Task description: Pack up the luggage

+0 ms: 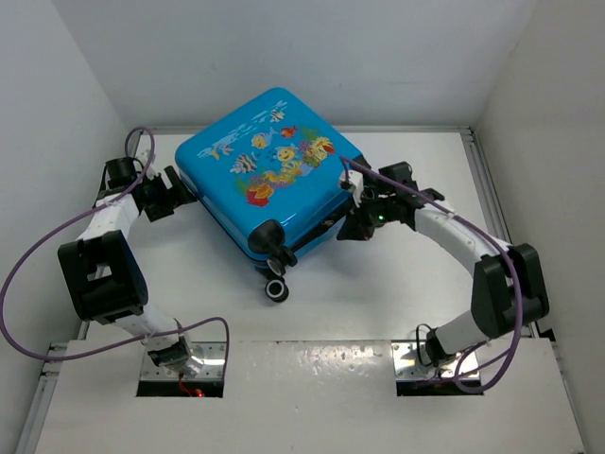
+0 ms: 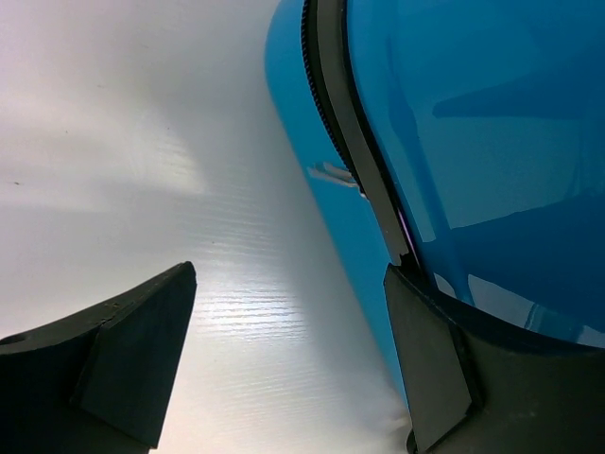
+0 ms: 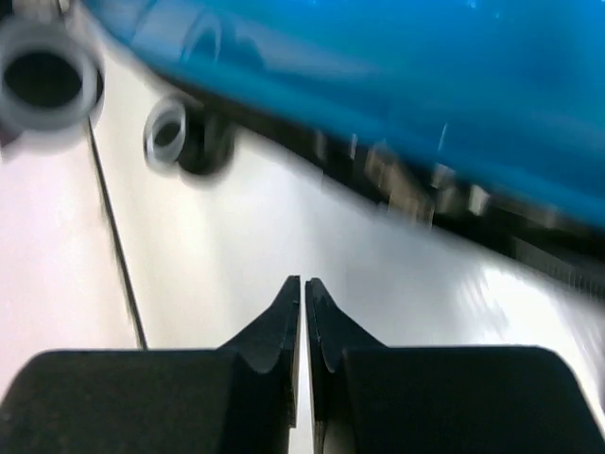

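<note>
Left gripper (image 1: 173, 196): jaws spread wide, holding nothing; one finger (image 2: 430, 364) sits at the zipper seam (image 2: 354, 142) of the blue fish-print suitcase (image 1: 269, 170), contact uncertain. The suitcase lies closed and flat on the white table (image 1: 378, 303) between the two grippers. Right gripper (image 3: 302, 288): fingertips pressed together on nothing, low over the table, with the suitcase's edge and black wheels (image 3: 184, 140) just ahead of it
</note>
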Motion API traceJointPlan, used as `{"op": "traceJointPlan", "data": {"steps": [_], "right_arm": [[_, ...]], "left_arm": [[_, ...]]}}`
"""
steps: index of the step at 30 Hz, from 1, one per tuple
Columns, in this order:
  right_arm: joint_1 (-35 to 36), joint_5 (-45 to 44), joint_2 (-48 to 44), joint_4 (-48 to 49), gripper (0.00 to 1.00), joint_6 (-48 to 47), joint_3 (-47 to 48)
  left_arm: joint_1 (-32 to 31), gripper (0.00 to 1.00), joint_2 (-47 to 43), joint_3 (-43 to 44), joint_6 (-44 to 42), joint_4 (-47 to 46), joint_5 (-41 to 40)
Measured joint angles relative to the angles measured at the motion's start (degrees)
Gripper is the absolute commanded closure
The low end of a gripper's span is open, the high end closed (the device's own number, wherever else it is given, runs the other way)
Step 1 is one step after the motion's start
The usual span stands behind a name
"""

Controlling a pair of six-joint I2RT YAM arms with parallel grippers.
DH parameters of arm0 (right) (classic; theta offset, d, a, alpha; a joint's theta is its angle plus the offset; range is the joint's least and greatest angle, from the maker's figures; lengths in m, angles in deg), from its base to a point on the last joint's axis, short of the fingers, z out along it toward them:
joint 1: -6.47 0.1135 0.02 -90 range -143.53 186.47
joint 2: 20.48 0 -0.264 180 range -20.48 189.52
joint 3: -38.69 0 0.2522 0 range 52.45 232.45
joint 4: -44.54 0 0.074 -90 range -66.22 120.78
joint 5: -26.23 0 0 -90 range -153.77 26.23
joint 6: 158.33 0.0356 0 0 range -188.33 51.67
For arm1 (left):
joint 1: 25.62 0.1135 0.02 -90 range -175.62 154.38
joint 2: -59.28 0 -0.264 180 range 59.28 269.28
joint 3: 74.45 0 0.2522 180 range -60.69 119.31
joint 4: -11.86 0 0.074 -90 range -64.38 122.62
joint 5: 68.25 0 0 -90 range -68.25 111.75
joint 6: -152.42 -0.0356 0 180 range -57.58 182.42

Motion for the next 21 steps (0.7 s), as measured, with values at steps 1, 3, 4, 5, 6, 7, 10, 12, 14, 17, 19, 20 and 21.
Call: {"op": "traceJointPlan", "data": {"steps": [1,3,4,5,6,7,10,12,14,17,19,20,21], "right_arm": [[-1.1,0.3,-1.2,-4.7,0.96,-4.2,0.1],[-3.0,0.4,-3.3,-11.4,0.94,-10.0,0.3],[-4.2,0.3,-4.5,-14.3,0.91,-12.3,0.3],[-4.9,0.0,-5.5,-15.8,0.79,-13.1,0.3],[-5.7,-0.3,-6.5,-16.2,0.73,-13.0,0.1],[-6.2,-0.6,-7.5,-15.5,0.67,-12.5,-0.3],[-6.3,-1.6,-11.0,-7.3,0.61,-5.3,-4.0],[-4.9,-2.3,-11.4,-2.3,0.55,-0.2,-5.6],[-3.3,-2.5,-9.4,2.6,0.53,3.3,-5.4],[-0.6,-3.6,-5.7,8.5,0.51,6.0,-5.3],[0.9,-5.2,-3.5,12.3,0.51,6.9,-5.3],[1.4,-5.9,-2.4,14.3,0.51,7.1,-5.3],[2.0,-6.5,-1.4,15.9,0.51,7.2,-5.3]], "left_arm": [[0.1,0.14,0.0,0.0,-0.2,0.0,0.2],[0.2,0.14,0.0,0.0,-0.6,0.0,0.5],[0.2,0.13,0.0,0.0,-0.7,0.0,0.7],[0.2,0.13,0.0,0.0,-0.9,-0.1,0.8],[0.2,0.13,0.0,0.0,-1.0,-0.2,0.9],[0.2,0.13,0.0,0.0,-1.2,-0.2,0.9],[0.2,0.13,0.0,0.0,-1.7,-0.2,1.1],[0.2,0.13,0.0,0.0,-1.9,-0.4,1.1],[0.2,0.13,-0.1,0.0,-1.9,-0.5,1.2],[0.2,0.13,-0.1,0.0,-1.9,-0.6,1.2],[0.2,0.12,-0.2,0.0,-1.9,-0.6,1.2],[0.2,0.12,-0.2,0.0,-1.9,-0.6,1.2],[0.2,0.12,-0.3,0.0,-1.9,-0.6,1.2]]}}
